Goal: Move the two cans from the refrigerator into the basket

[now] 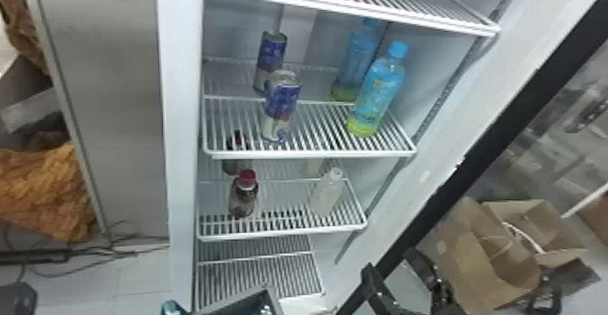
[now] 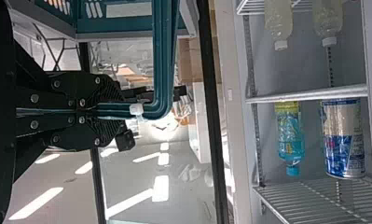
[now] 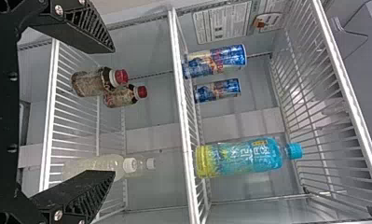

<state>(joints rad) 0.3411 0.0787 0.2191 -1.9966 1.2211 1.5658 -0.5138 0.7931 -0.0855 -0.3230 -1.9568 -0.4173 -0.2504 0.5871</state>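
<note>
Right fingers [image 3: 88, 29] gape below and right of the upright front can [image 3: 216, 61]; left fingers [image 2: 110, 92] clamp the basket handle [image 2: 164, 56].

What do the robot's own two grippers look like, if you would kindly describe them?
Both are matte black. The left gripper has angular plates dotted with round silver screws, and its fingers carry fine ribbing toward the tips. The right gripper has wedge-shaped fingers that taper to the tips, with slatted ribs along their sides and silver screws near their bases.
</note>
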